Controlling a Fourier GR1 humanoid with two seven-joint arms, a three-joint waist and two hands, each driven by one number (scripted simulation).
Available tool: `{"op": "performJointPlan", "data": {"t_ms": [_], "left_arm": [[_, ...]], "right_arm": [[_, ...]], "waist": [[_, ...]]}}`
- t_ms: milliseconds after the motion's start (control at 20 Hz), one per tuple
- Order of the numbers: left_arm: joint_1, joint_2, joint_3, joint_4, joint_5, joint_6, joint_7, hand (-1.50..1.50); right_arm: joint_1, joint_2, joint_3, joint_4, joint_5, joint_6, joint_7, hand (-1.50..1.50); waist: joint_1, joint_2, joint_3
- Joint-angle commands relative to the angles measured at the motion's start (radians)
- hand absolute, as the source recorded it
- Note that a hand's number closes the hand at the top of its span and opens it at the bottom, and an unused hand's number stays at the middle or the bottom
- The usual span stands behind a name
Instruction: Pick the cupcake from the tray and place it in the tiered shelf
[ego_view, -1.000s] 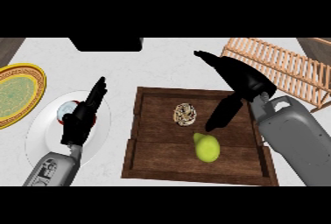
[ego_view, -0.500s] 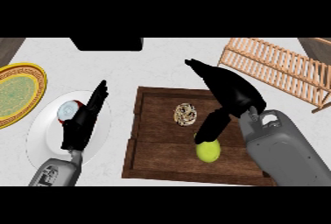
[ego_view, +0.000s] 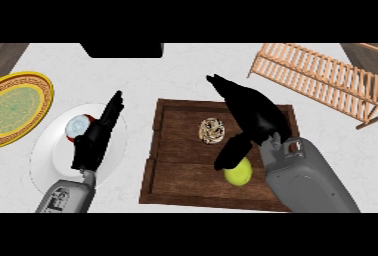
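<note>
The cupcake (ego_view: 212, 131), a small brown and cream swirl, sits in the middle of the dark wooden tray (ego_view: 171, 165). My right hand (ego_view: 251, 111) hovers over the tray just right of the cupcake, fingers straight and pointing up-left, thumb hanging down beside it; it is open and holds nothing. The tiered shelf (ego_view: 319, 81) of light wooden slats stands at the upper right. My left hand (ego_view: 94, 140) rests open over a white plate at the left.
A yellow-green pear (ego_view: 238, 173) lies in the tray below the cupcake, partly under my right thumb. The white plate (ego_view: 52, 152) holds a small red and white object (ego_view: 77, 126). A green plate with a gold rim (ego_view: 21, 106) sits at the far left. A dark box (ego_view: 122, 49) sits at the back.
My right hand has moved left over the tray toward the cupcake. The left hand has barely shifted.
</note>
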Motion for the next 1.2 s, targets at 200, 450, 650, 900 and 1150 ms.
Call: {"op": "performJointPlan", "data": {"t_ms": [200,450,650,900,1150], "left_arm": [[0.031,-0.063,-0.009,-0.034,-0.052,0.006,0.015,0.00],[0.037,-0.010,0.059,-0.037,-0.030,-0.078,0.002,0.00],[0.010,-0.060,0.063,0.053,-0.067,-0.052,-0.054,0.00],[-0.038,-0.067,0.093,0.037,-0.070,-0.075,-0.010,0.00],[0.004,-0.063,0.092,-0.017,-0.083,-0.087,0.027,0.00]], "right_arm": [[0.025,0.106,0.011,0.050,0.114,0.013,0.018,-1.50],[0.084,0.104,-0.015,0.028,0.155,0.043,-0.028,-1.50],[0.095,0.124,-0.015,0.060,0.210,0.031,-0.065,-1.50],[0.076,0.162,-0.042,0.116,0.246,0.060,-0.097,-1.50],[0.151,0.158,0.011,0.105,0.313,0.022,-0.131,-1.50]], "waist": [[0.002,0.000,0.000],[0.000,0.000,0.000],[-0.002,0.001,0.000],[0.000,0.001,0.000],[-0.001,0.000,0.000]]}}
